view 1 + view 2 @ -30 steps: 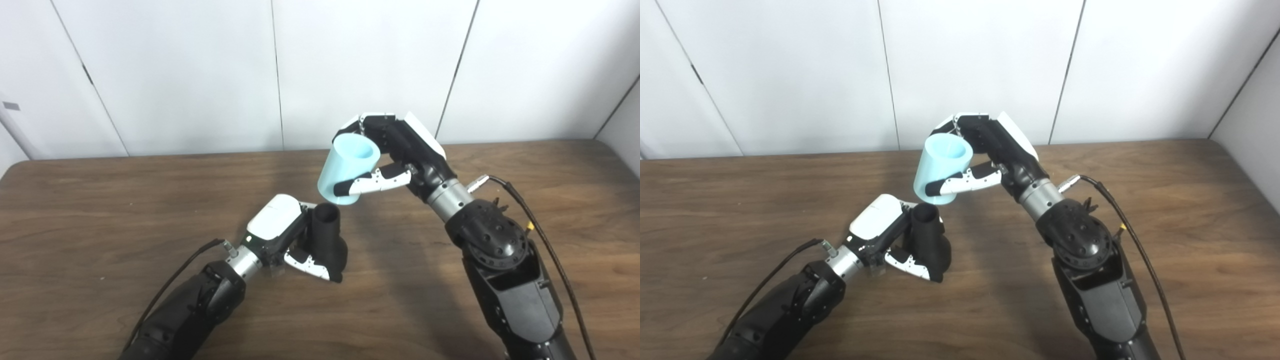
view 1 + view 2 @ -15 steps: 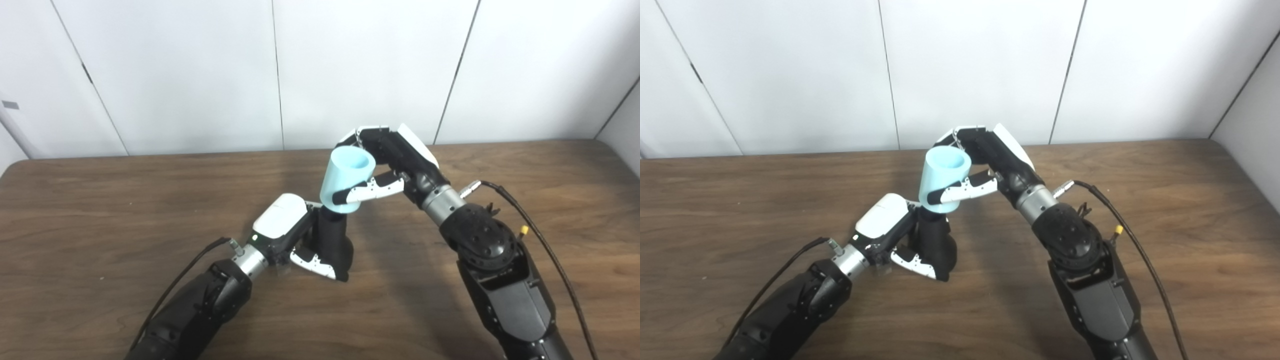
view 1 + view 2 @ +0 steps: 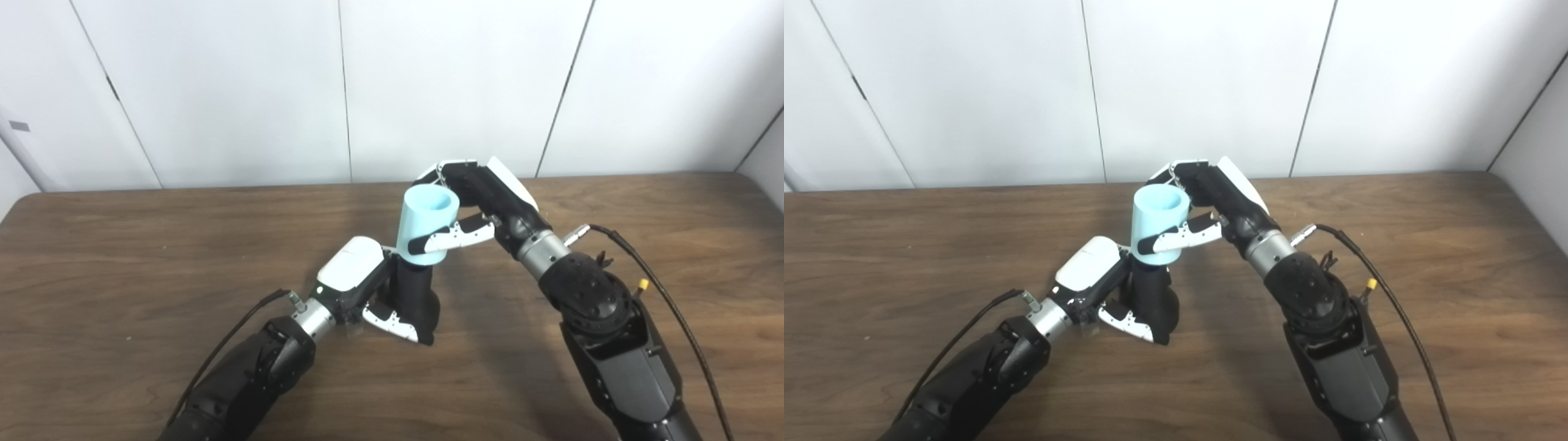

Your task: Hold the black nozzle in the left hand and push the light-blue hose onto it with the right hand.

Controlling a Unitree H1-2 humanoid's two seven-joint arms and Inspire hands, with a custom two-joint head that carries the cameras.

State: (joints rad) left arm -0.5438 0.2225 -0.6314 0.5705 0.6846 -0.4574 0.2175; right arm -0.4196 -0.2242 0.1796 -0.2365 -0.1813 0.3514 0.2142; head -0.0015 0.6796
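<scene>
Right hand [image 3: 484,196] wraps the light-blue hose [image 3: 425,223], its lower mouth seated over the top of the black nozzle [image 3: 413,294], gripped by the left hand [image 3: 361,288]. Both axes near upright, tilted toward 1 o'clock; push likely toward 7 o'clock.

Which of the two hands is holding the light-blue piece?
The right hand grips the light-blue hose; the left hand holds the black nozzle below.

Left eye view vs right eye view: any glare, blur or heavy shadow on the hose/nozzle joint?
Left eye view: light-blue hose evenly lit, edges crisp, no glare; black nozzle so dark its surface detail is lost. Right eye view: same; soft shadow on the table right of the nozzle; white shell of the left hand bright.
</scene>
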